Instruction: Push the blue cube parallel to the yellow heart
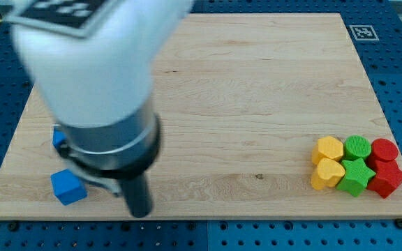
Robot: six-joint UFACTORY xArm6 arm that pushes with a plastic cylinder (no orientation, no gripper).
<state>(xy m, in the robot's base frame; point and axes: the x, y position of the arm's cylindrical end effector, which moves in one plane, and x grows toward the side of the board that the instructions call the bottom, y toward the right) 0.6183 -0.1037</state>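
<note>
A blue cube [68, 186] lies near the board's bottom left corner. A second blue block [59, 138] peeks out just above it, mostly hidden behind the arm. The yellow heart [326, 174] lies at the bottom right, in a cluster of blocks. My tip [139, 213] is down near the board's bottom edge, to the right of the blue cube and apart from it. The large white arm body fills the view's upper left.
The cluster at the right holds a yellow hexagon-like block [328, 149], a green round block [357, 147], a green star [355, 176], a red round block [384, 150] and a red star [386, 178]. The wooden board [257, 90] ends close below the tip.
</note>
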